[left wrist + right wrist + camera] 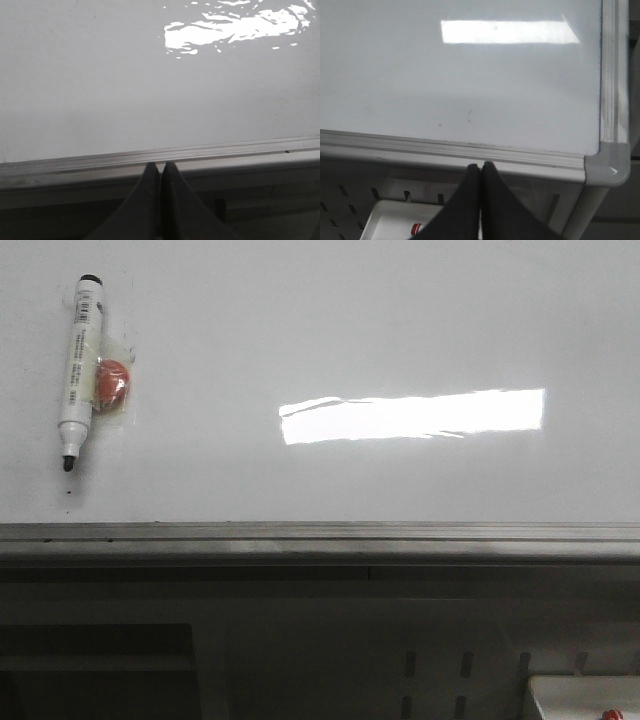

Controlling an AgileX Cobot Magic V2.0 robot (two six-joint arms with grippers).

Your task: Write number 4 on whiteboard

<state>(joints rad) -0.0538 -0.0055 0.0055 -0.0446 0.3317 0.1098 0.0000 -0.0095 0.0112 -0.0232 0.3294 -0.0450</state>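
The whiteboard (pixel 330 330) is glossy white, with a bright rectangular reflection and a grey metal rail (pixel 320 538) along its near edge. No number 4 shows on it. A white marker (pixel 77 371) with its black tip uncapped lies on the board at the far left, beside an orange round magnet (pixel 112 382). Neither gripper shows in the front view. My left gripper (pixel 160 166) is shut and empty, its tips at the board's rail (pixel 160 155). My right gripper (pixel 480 166) is shut and empty, below the rail near the board's right corner (pixel 606 167).
A small black dot (pixel 67 491) sits under the marker tip, and faint smudges (pixel 469 118) mark the board near the right gripper. A white tray (pixel 395 220) holding a red-capped item (pixel 416 229) stands below the board, also at the front view's lower right (pixel 585 695).
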